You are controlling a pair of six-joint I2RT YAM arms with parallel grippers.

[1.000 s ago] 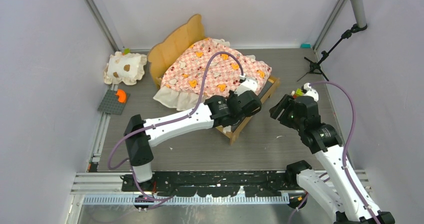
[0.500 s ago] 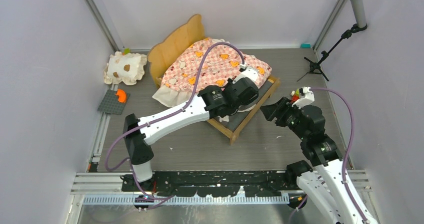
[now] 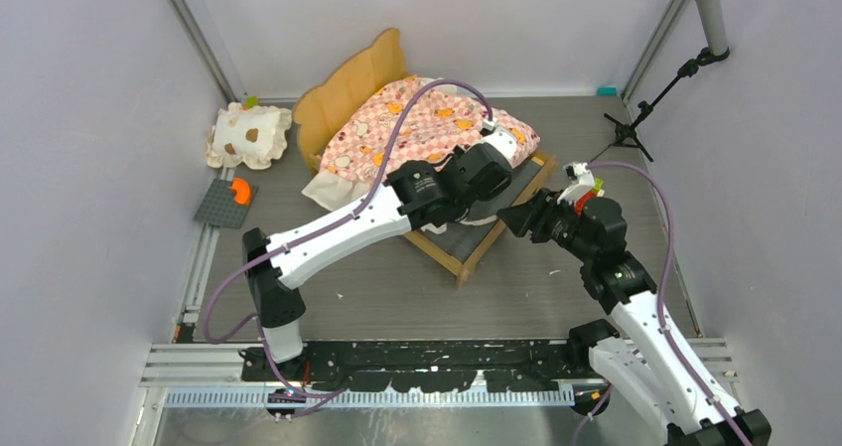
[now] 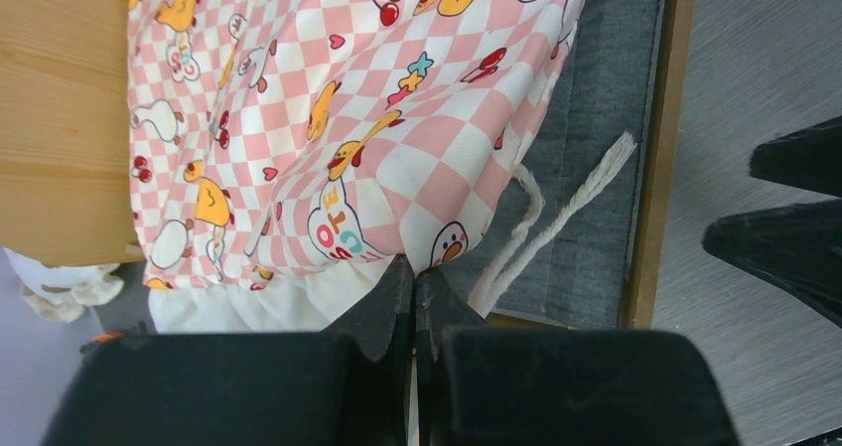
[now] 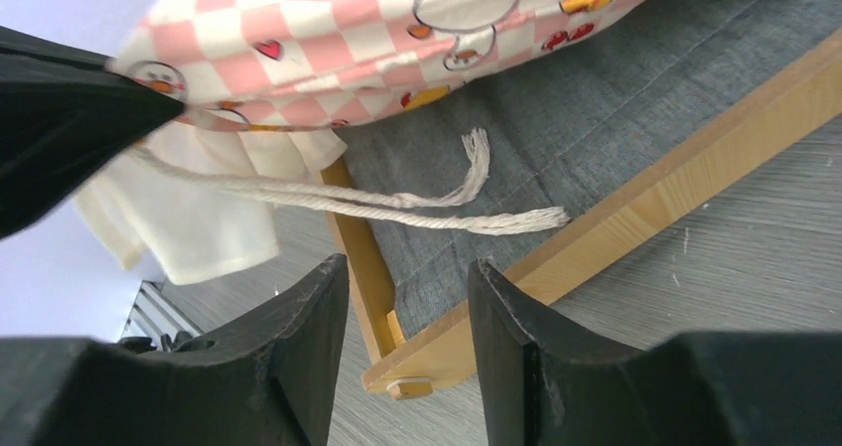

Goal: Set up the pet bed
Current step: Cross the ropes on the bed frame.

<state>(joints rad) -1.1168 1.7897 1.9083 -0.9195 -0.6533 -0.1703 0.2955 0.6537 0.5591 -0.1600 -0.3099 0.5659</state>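
The pet bed's light-wood frame (image 3: 350, 86) with wavy headboard stands at the back middle. Its pink checkered mattress (image 3: 427, 128) lies askew on it, baring part of the dark grey base (image 3: 459, 237). My left gripper (image 4: 414, 273) is shut on the mattress's near corner (image 4: 437, 242), lifted off the base (image 4: 616, 118). White cords (image 4: 556, 218) hang from that corner. My right gripper (image 5: 407, 267) is open and empty, hovering beside the frame's near corner (image 5: 437, 362), just right of the left gripper in the top view (image 3: 511, 218).
A small cream ruffled pillow with brown spots (image 3: 248, 135) lies at the back left. A grey plate with an orange piece (image 3: 230, 200) sits near it. A black tripod stand (image 3: 635, 118) is at the back right. Walls close in both sides.
My left gripper has drawn the mattress corner back toward the headboard, uncovering more of the base. My right arm has swung left, up to the frame's near corner.
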